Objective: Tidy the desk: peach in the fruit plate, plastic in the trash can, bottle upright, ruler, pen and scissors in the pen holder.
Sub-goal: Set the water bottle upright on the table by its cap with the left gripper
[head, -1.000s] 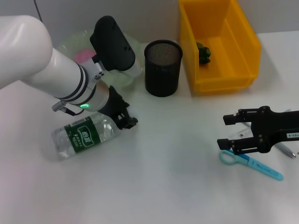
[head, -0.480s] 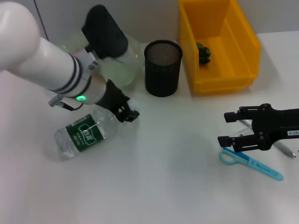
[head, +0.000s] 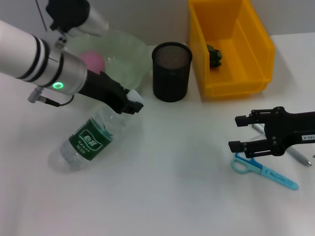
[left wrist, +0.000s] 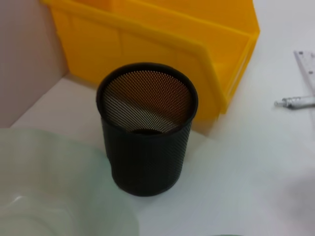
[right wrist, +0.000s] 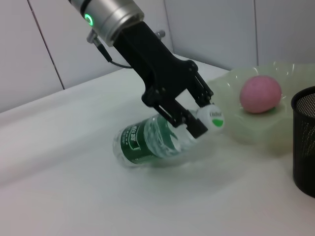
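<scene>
My left gripper [head: 129,104], fingers clenched on bottle [head: 88,139] neck, has tipped it up from flat; uprighting underway, centre-left.

Clear green-labelled bottle [head: 91,137] tilted neck-up, pink peach [head: 92,61] in plate, blue scissors [head: 266,172] lying flat

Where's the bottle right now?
In the head view the bottle lies tilted on the robot's left, below the fruit plate; the left claw grips its neck, cap end raised.
</scene>
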Robot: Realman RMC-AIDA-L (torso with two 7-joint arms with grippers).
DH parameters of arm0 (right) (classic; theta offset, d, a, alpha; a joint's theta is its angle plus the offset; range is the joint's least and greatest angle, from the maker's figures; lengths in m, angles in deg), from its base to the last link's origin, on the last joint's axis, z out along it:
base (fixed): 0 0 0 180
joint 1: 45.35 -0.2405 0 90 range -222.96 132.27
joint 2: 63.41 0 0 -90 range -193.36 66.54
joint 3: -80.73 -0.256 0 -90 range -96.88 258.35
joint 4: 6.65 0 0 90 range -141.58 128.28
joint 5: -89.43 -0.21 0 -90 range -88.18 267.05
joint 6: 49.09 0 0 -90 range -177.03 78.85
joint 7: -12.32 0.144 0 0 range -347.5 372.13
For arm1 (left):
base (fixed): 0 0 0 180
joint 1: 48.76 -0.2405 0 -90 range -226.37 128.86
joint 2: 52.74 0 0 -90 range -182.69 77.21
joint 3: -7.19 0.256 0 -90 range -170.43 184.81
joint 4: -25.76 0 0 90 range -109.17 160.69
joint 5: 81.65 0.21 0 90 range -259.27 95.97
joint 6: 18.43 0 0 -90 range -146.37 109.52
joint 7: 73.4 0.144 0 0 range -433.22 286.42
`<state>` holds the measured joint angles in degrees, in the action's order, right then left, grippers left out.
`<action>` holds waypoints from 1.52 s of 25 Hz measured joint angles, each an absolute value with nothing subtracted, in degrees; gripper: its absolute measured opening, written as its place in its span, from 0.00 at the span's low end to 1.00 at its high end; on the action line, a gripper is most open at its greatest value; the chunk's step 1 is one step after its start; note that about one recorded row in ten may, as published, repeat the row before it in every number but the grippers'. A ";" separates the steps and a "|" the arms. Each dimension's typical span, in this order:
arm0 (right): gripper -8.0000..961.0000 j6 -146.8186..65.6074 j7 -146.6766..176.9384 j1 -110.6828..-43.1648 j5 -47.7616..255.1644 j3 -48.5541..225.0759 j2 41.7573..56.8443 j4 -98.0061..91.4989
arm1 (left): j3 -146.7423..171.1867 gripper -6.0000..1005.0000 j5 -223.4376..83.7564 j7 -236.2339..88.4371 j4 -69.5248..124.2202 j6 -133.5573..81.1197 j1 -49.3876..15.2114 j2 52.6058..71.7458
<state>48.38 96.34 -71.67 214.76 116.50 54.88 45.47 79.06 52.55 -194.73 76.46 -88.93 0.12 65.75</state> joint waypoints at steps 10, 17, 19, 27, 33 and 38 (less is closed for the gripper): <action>0.82 48.38 96.34 -71.89 214.76 116.50 54.89 45.47 | 75.74 0.45 52.41 -194.13 81.79 -93.43 -2.39 65.59; 0.82 48.38 96.34 -71.89 214.76 116.50 54.89 45.44 | 74.10 0.45 52.38 -194.21 84.09 -95.53 -3.61 65.55; 0.82 48.38 96.34 -71.89 214.76 116.50 54.89 45.42 | 72.87 0.45 52.38 -194.10 84.54 -96.60 -3.76 65.55; 0.82 48.30 96.73 -72.34 214.66 116.50 54.89 45.38 | 71.55 0.45 52.38 -194.17 87.73 -98.56 -5.27 65.56; 0.82 48.29 96.89 -72.55 214.63 116.50 54.89 45.38 | 67.43 0.45 52.38 -193.37 89.03 -101.44 -5.69 65.19; 0.82 48.29 96.99 -72.74 214.59 116.51 54.89 45.38 | 65.29 0.46 52.38 -193.21 89.10 -102.84 -5.81 64.26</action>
<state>48.29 96.99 -72.74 214.59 116.51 54.89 45.38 65.29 52.38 -193.21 89.10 -102.84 -5.81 64.26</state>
